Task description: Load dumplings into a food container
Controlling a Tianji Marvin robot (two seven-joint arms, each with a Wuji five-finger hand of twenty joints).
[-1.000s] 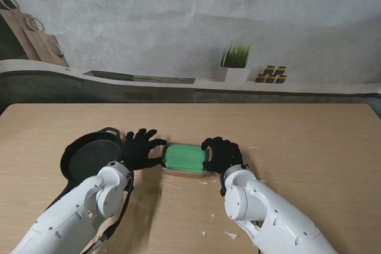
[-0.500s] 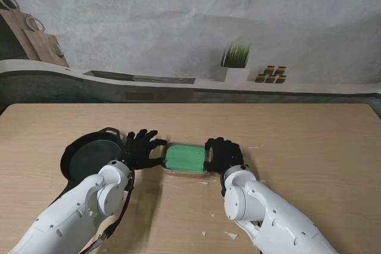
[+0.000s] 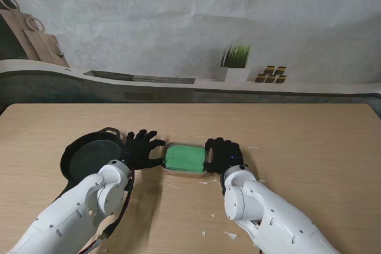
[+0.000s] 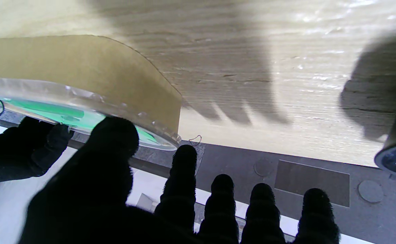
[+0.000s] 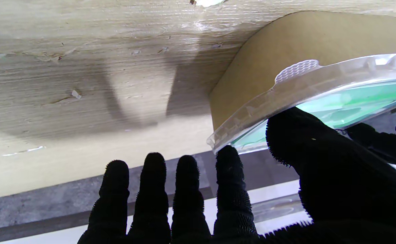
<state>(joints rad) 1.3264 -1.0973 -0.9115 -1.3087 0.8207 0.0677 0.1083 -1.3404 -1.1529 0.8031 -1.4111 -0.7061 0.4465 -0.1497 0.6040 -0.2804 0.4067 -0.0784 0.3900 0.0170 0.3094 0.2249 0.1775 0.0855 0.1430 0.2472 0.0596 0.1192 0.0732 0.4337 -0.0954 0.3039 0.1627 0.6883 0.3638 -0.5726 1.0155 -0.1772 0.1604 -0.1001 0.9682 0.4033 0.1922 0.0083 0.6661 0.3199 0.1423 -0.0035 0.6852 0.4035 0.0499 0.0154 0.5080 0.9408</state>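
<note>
Wooden table (image 3: 309, 141) fills the lower half of the stand frame. Round black frying pan sits lower left of centre, partly behind the left arm. Food container (image 3: 184, 159), brown base with a clear lid over green, lies at centre frame between both hands. Left hand (image 3: 141, 149) in a black glove, just beside the container's left end: fingers (image 4: 184, 169) spread and straight, thumb on the lid rim in the left wrist view. Right hand (image 3: 222, 154), black glove, at the container's right end: four fingers (image 5: 154, 183) straight and side by side past the container's corner, thumb on the lid edge in the right wrist view. Neither hand closes around the container. Small white crumbs (image 3: 230, 235) lie on the table, lower centre. No dumplings can be made out.
</note>
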